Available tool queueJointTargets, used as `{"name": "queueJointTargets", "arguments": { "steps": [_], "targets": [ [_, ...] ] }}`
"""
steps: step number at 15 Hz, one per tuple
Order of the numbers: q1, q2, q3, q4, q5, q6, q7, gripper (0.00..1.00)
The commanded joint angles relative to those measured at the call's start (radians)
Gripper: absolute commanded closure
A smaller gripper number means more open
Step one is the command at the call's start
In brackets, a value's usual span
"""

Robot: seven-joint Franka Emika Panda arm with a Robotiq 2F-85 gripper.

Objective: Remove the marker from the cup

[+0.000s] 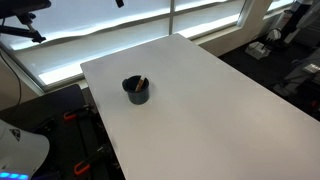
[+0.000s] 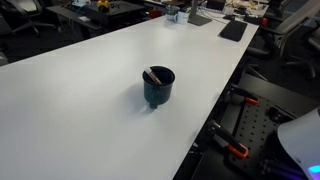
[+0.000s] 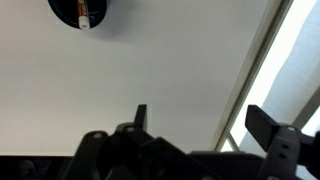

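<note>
Gripper (image 3: 202, 122) spread wide and empty, well apart from the cup; we judge it's the approach step.
One table (image 2: 80, 100), mugs at its far end, one cup (image 2: 158, 90) nearer, one marker (image 2: 152, 74) leaning inside, white end seemingly up (blurry). Next we'd centre above the rim, descend and pinch the marker.

We log a white table (image 2: 70, 110) in both exterior views, black clamps (image 2: 236, 151) with orange tips by its edge, bright windows (image 1: 110, 25) beyond it.
</note>
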Motion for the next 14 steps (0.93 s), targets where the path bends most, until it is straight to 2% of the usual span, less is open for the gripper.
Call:
{"name": "queueJointTargets", "arguments": {
  "steps": [1,5,7,9,14],
  "targets": [
    [-0.049,0.088,0.058,0.022,-0.149,-0.003,0.209,0.00],
    [-0.060,0.134,0.054,0.029,-0.262,-0.031,0.371,0.00],
    [-0.061,0.149,0.030,0.039,-0.259,-0.041,0.410,0.00],
    [-0.068,0.158,0.002,0.049,-0.244,-0.052,0.412,0.00],
    [-0.091,0.162,-0.091,0.087,-0.229,-0.116,0.297,0.00]
  ]
}}
